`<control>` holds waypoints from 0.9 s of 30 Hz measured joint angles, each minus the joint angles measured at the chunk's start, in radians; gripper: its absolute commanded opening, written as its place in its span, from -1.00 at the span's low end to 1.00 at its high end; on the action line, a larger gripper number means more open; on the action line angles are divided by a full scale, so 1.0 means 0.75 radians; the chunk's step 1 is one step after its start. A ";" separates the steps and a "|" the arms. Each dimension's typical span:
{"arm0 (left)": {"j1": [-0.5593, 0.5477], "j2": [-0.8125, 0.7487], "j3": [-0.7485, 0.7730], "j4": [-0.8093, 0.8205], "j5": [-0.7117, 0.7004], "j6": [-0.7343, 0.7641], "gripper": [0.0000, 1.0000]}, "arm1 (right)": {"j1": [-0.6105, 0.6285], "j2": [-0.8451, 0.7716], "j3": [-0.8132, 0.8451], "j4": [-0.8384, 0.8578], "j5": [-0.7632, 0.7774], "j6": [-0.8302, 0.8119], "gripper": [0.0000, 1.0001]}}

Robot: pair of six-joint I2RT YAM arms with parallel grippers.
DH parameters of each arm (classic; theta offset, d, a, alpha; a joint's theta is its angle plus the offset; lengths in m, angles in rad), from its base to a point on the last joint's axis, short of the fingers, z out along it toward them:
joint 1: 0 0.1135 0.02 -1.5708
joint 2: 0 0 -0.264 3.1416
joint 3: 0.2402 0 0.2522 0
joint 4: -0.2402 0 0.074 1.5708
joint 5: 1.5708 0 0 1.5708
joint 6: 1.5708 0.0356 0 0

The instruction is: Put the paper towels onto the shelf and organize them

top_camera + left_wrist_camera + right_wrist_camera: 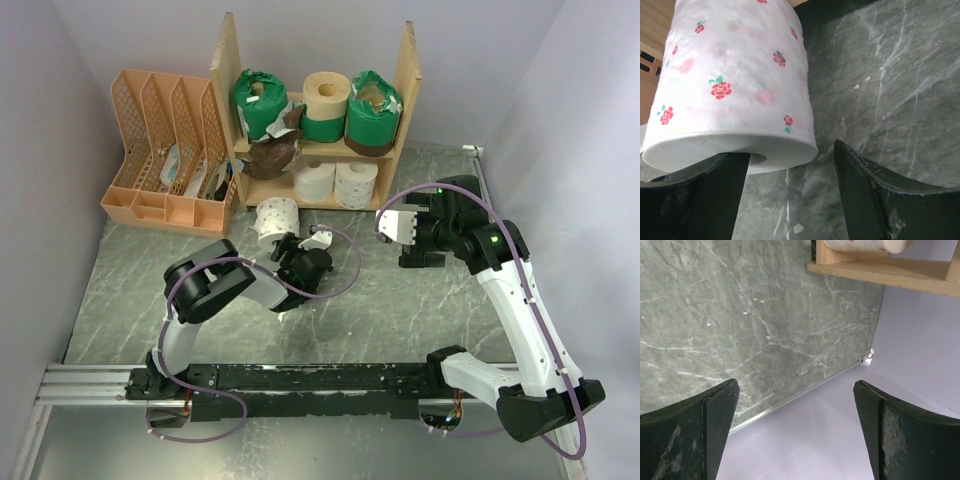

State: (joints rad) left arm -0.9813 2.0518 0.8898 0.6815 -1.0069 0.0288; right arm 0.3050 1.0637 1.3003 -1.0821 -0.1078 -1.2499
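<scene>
The wooden shelf (316, 148) stands at the back. Its upper board holds green-wrapped paper towels (258, 103), a cream roll (325, 93) and another green one (372, 110); a brown-wrapped roll (272, 152) hangs below them. Two white rolls (335, 182) sit on the lower board. A white rose-printed roll (276, 218) (735, 85) lies on its side on the table in front of the shelf. My left gripper (289, 246) (790, 160) is open right beside it, the roll's end against the left finger (695, 195). My right gripper (398, 226) (796, 390) is open and empty, right of the shelf's front.
An orange lattice file rack (165, 150) stands left of the shelf. Lilac walls close in the table on three sides. In the right wrist view the shelf's lower board (880, 270) shows at the top. A black rail (300, 378) runs along the near edge.
</scene>
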 measured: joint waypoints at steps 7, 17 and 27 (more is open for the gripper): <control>0.005 0.009 0.011 -0.018 -0.019 0.016 0.25 | 0.001 -0.004 -0.001 0.000 0.008 -0.001 1.00; 0.008 -0.001 0.014 -0.037 -0.021 0.042 -0.07 | 0.001 -0.009 -0.001 0.001 0.014 0.001 1.00; 0.027 -0.053 -0.002 -0.100 0.053 0.036 -0.61 | 0.000 -0.019 -0.001 0.002 0.014 0.001 1.00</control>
State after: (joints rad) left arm -0.9607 2.0117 0.8886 0.6067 -0.9668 0.0555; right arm 0.3050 1.0492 1.2995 -1.0809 -0.0971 -1.2495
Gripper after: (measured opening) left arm 0.496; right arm 0.999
